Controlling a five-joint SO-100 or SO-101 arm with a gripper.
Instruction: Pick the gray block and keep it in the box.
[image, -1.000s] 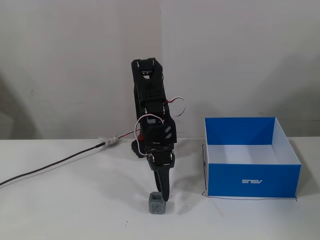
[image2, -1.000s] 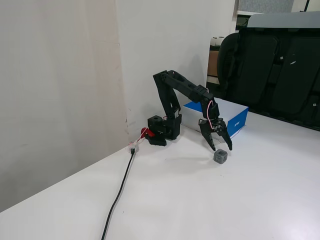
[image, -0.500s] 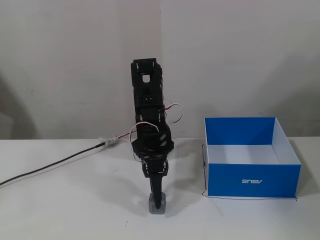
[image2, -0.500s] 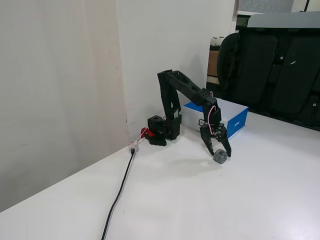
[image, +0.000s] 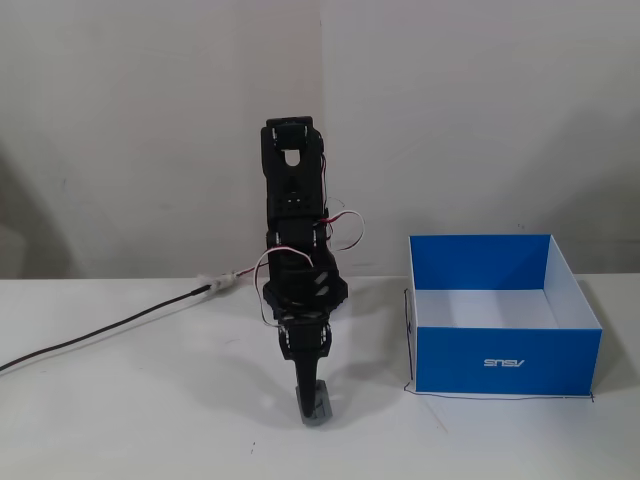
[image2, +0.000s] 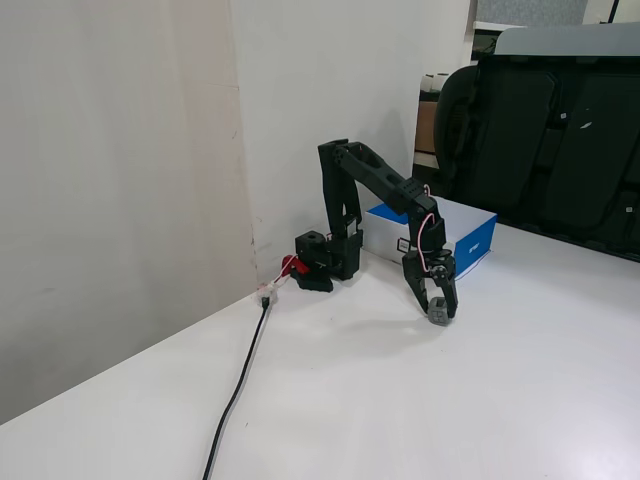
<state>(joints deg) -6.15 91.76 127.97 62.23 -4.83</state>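
Observation:
The gray block (image: 319, 404) is a small gray cube at table level, in front of the arm's base. My gripper (image: 312, 400) points straight down and its dark fingers close on the block; one finger (image: 303, 392) shows on the block's left. In the other fixed view the block (image2: 438, 314) sits between the fingertips of the gripper (image2: 436, 310), touching or just above the table. The box (image: 504, 310), blue outside and white inside, stands open-topped to the right of the arm, well apart from the block. It also shows behind the arm (image2: 474, 240).
A black cable (image: 100, 335) runs from the arm's base to the left over the white table (image: 150, 420). A thin black line is drawn around the box's foot. A black chair (image2: 560, 140) stands beyond the table. White walls stand behind.

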